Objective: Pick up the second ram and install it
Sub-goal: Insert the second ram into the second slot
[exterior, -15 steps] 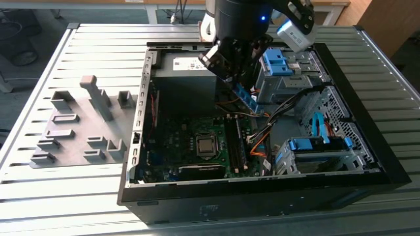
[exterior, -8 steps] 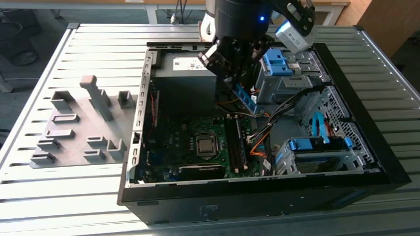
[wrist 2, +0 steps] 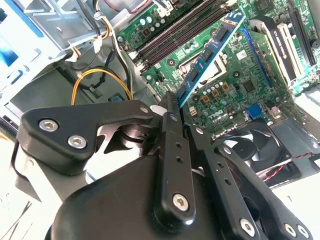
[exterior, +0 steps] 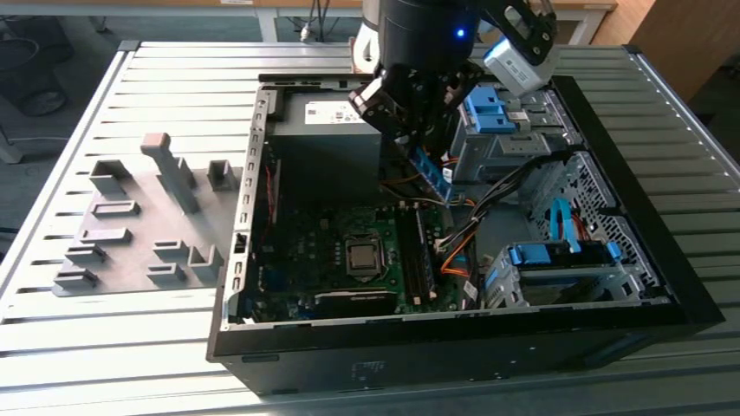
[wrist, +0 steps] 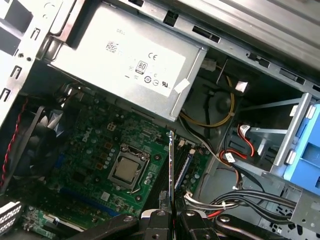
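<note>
The fingers pinch one end of the second ram, holding it slanted above the motherboard inside the open computer case. The arm reaches down from above. The case lies on a slatted metal table, with grey holder blocks beside it.

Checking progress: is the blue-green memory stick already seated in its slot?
No, the tool holds the blue-green memory stick above the motherboard.

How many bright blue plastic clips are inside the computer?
2. One blue clip is on the far drive cage, another clip on the near drive cage, both at the exterior view's right. More may be hidden.
</note>
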Motion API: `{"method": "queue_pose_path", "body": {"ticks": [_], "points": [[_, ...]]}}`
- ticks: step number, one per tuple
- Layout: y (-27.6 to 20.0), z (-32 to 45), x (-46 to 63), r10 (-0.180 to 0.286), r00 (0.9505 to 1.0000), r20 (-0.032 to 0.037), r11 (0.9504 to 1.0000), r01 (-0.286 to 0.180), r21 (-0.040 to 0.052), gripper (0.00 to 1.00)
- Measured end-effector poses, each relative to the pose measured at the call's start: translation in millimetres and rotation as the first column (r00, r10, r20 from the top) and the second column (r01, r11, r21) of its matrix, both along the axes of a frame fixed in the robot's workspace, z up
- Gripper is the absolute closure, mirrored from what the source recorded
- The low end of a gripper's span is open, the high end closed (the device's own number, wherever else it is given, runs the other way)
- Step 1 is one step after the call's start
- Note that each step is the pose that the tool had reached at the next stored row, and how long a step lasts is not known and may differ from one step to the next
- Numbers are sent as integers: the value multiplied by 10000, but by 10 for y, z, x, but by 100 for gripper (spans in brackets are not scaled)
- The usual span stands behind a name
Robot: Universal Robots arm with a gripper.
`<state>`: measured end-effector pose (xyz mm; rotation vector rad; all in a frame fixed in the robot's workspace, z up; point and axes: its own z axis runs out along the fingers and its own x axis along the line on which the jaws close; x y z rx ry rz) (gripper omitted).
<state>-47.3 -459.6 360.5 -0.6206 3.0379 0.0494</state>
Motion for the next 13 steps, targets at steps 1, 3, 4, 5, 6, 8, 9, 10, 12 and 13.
{"method": "queue_pose_path", "body": {"ticks": [1,3,4,5,6,8,9,10,12,13], "points": [[0,0,0,-31,10000,0,10000,31,0,86],[0,0,0,-101,9999,0,9999,101,0,86],[0,0,0,-136,9999,0,9999,136,0,86],[0,0,0,-172,9999,0,9999,172,1,86],[0,0,0,-207,9998,0,9998,207,1,86],[0,0,0,-280,9996,1,9996,280,0,86],[0,-1,0,-317,9995,1,9995,317,0,86],[0,-1,0,-361,9993,0,9993,361,0,86],[0,-1,0,-489,9988,0,9988,489,0,86],[0,-2,0,-576,9983,0,9983,576,0,86]]}}
